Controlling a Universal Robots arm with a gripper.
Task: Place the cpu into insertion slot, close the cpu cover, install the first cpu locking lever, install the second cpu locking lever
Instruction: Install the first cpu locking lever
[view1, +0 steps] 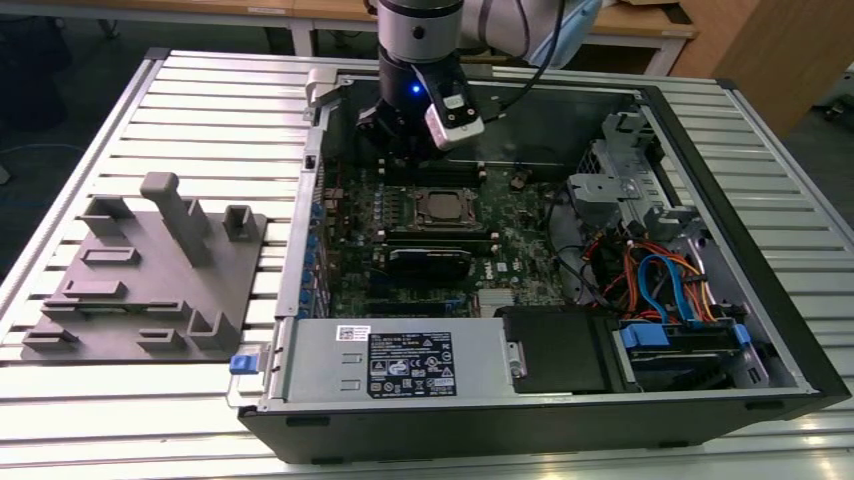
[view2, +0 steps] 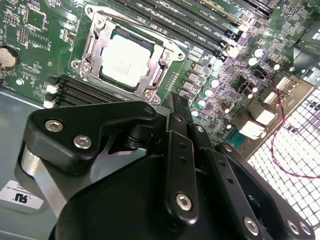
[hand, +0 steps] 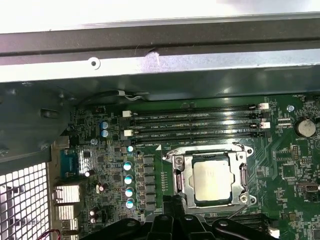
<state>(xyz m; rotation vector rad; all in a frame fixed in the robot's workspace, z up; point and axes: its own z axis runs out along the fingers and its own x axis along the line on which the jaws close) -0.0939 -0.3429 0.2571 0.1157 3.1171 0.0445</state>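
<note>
The cpu (hand: 212, 177) lies flat and face up in the insertion slot (hand: 243, 176) on the green motherboard (hand: 280, 210). It is square, with no long axis, and its edges run parallel to the long black memory slots (hand: 195, 122) just beside it. Its top is dull, smooth silver-grey metal. The cpu cover (hand: 182, 177), a thin silvery frame, lies down around the chip's edges. The black gripper (hand: 172, 202) hangs over the board near the socket, its fingers pressed together on nothing. A row of blue-topped capacitors (hand: 128, 177) stands nearby. In the exterior view a grey moulded fixture (view1: 147, 270) sits outside the open computer case (view1: 747, 130), on that view's left.
</note>
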